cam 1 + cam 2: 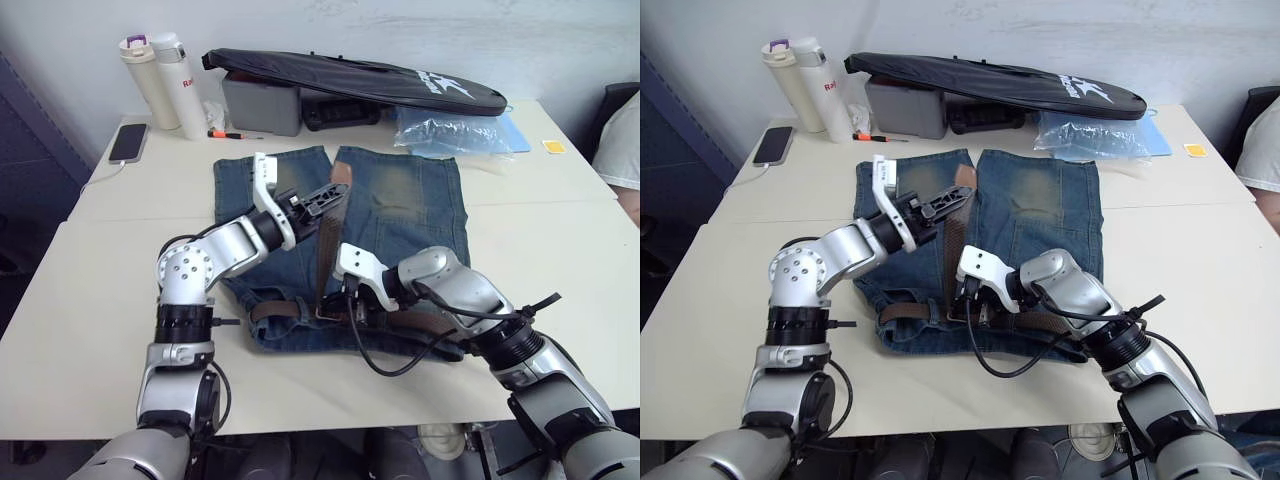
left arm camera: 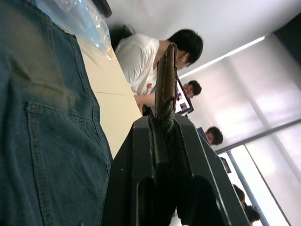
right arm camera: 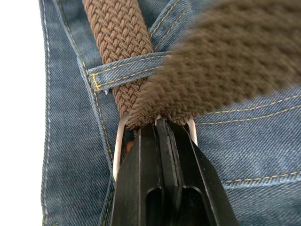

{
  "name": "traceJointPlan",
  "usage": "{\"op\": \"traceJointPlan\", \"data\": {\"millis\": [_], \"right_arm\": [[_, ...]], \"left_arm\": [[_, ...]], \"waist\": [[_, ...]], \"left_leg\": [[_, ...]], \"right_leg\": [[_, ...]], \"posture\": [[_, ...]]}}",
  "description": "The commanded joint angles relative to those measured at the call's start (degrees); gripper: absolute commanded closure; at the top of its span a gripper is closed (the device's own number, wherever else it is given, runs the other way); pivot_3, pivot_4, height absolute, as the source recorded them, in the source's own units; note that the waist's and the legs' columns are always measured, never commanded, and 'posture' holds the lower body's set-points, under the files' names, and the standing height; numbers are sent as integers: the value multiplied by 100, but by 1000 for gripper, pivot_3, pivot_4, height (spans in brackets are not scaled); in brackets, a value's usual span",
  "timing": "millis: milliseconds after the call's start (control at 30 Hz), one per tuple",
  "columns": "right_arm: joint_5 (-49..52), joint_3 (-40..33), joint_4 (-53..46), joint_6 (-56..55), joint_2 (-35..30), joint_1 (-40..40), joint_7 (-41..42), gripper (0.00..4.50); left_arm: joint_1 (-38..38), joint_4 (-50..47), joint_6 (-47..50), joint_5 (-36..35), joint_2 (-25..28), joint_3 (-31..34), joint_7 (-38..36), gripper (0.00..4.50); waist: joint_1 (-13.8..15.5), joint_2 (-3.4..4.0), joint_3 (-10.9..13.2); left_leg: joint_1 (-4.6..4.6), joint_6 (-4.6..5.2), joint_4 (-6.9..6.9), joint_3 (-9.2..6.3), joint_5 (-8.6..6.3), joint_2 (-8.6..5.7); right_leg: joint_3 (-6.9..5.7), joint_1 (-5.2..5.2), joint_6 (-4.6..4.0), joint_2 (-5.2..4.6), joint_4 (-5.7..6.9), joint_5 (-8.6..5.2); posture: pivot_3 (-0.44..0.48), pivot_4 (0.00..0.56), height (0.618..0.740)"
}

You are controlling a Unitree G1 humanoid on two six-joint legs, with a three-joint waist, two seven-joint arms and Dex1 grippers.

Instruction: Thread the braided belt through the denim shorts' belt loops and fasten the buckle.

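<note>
On a cream-white table [image 1: 560, 240] pushed against a pale wall, faded blue denim shorts [image 1: 400, 205] lie flat, legs toward the wall. A dark-brown braided belt [image 1: 327, 250] runs along the waistband under a blue denim belt loop [image 3: 127, 68], then rises up across the shorts. The left gripper [image 1: 322, 200] hovers above the shorts, its black fingers closed on the belt's free end. The right gripper [image 1: 352, 300] sits at the waistband, fingers pressed together on the belt right at the silver-grey metal buckle [image 3: 120, 146]. Along the wall side of the table stand two white insulated bottles [image 1: 165, 80], a long black zippered bag [image 1: 360, 80] over a grey box [image 1: 262, 103], a clear plastic bag [image 1: 450, 130] and a smartphone [image 1: 128, 142]. Seated people [image 2: 141, 61] work beside large bright windows with blinds [image 2: 254, 99] across the room.
</note>
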Motion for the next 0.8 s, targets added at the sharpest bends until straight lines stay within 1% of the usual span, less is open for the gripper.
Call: {"op": "traceJointPlan", "data": {"millis": [33,200,467,633,800], "right_arm": [[-893,998,402,666,-458,675,-338,4424],[-1053,1156,98,794,-530,789,-524,4424],[-1334,1317,-207,1088,-683,859,-685,4424],[-1499,1394,-365,1282,-747,856,-772,4424],[-1565,1326,-513,1347,-693,856,-829,4424]], "left_arm": [[-816,283,-129,258,-183,27,-823,4500],[-1594,1135,-189,925,-425,-98,-1668,4500],[-2485,2125,-304,1810,-698,-15,-2711,4500],[-2705,2323,-240,2150,-815,84,-3069,4500],[-2541,2085,89,2297,-888,55,-3211,4500]], "waist": [[17,-2,1],[24,-6,4],[38,-11,7],[108,-19,13],[138,-24,16]], "left_leg": [[-1,0,0,0,0,0],[-4,2,1,-1,1,-3],[-7,3,0,-1,2,-4],[-10,4,0,-1,2,-7],[-10,-6,0,-1,-3,-6]], "right_leg": [[-1,0,1,0,0,0],[-2,3,7,-1,-11,2],[-4,4,18,-2,-20,-2],[-5,5,29,-4,-33,-1],[-6,6,30,-4,-36,-1]], "posture": [[0,150,740],[0,150,740],[0,150,740],[0,150,740],[0,150,740]]}}
